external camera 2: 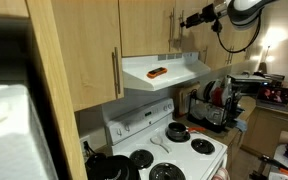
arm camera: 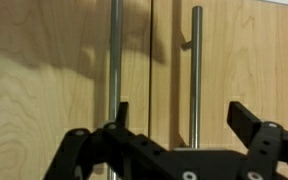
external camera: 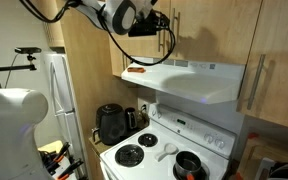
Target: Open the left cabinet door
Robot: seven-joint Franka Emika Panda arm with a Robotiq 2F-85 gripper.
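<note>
The left cabinet door (arm camera: pixel 44 90) lies directly ahead of the gripper (arm camera: pixel 184 120). The jaws are held wide and empty, nearer that door's handle. A forward shift is required until the door's bar handle (arm camera: pixel 114 60) is straddled; only then is closing advised.

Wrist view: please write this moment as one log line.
hand: open | left cabinet door: closed | handle: not gripped
</note>
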